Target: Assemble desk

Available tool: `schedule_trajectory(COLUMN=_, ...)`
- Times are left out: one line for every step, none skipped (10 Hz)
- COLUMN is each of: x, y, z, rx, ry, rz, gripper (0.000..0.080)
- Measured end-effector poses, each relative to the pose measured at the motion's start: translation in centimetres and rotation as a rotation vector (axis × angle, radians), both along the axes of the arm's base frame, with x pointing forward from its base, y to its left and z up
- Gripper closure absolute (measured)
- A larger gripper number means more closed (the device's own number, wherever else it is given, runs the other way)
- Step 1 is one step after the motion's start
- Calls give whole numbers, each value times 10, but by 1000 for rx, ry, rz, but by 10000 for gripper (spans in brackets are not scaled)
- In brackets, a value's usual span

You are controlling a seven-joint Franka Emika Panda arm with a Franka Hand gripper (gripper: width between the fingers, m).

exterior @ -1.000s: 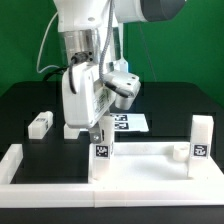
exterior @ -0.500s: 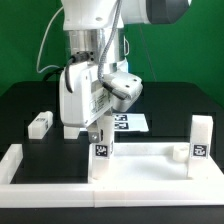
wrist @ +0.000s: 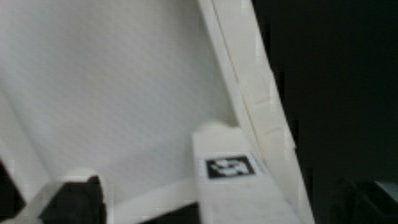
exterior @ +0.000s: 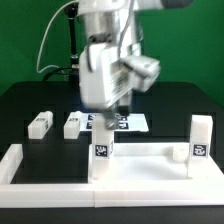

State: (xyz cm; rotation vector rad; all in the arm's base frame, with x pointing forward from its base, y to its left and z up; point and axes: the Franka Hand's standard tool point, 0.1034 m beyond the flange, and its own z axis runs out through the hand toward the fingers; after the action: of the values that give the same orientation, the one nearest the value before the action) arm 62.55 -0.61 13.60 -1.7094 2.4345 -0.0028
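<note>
The white desk tabletop (exterior: 145, 166) lies at the front inside the border wall. Two white legs stand upright on it, one (exterior: 101, 150) at its left corner and one (exterior: 201, 141) at its right, each with a tag. Two more leg blocks (exterior: 41, 124) (exterior: 73, 124) lie loose on the black table behind. My gripper (exterior: 108, 116) is blurred, hanging just above and behind the left upright leg, open and holding nothing. In the wrist view the tabletop (wrist: 107, 110) fills the left part of the picture, the tagged leg (wrist: 228, 160) stands on it, and one dark finger (wrist: 71, 203) shows off to the side.
The marker board (exterior: 130, 122) lies flat behind the tabletop, under the arm. The low white border wall (exterior: 20, 165) runs along the front and up the exterior view's left side. Cables hang behind the arm.
The gripper has let go of the left upright leg and opened. The arm has swung toward the exterior view's right, uncovering the second loose leg block.
</note>
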Motion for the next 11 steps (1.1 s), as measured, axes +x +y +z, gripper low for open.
schedule_trajectory(x=-4, y=15, z=5, rx=4, ry=-2, rz=18, gripper=154)
schedule_trajectory(x=-4, y=13, z=2, rx=4, ry=-1, rz=24, gripper=151)
schedule_trajectory(x=-4, y=12, z=1, rx=4, ry=1, rz=21, gripper=151)
schedule_trajectory(x=-4, y=13, z=1, rx=5, ry=1, rz=23, gripper=151)
schedule_trajectory(x=-4, y=14, z=0, rx=5, ry=1, rz=23, gripper=151)
schedule_trajectory(x=-4, y=14, z=0, rx=5, ry=2, rz=23, gripper=151)
schedule_trajectory(x=-5, y=15, z=-1, rx=4, ry=4, rz=25, gripper=151)
schedule_trajectory(x=-19, y=23, z=-11, rx=-7, ry=31, rz=50, gripper=151)
schedule_trajectory(x=-37, y=29, z=-22, rx=-12, ry=46, rz=57, gripper=151)
schedule_trajectory(x=-53, y=33, z=-32, rx=-17, ry=66, rz=62, gripper=151)
schedule_trajectory(x=-62, y=41, z=-40, rx=-21, ry=96, rz=60, gripper=151)
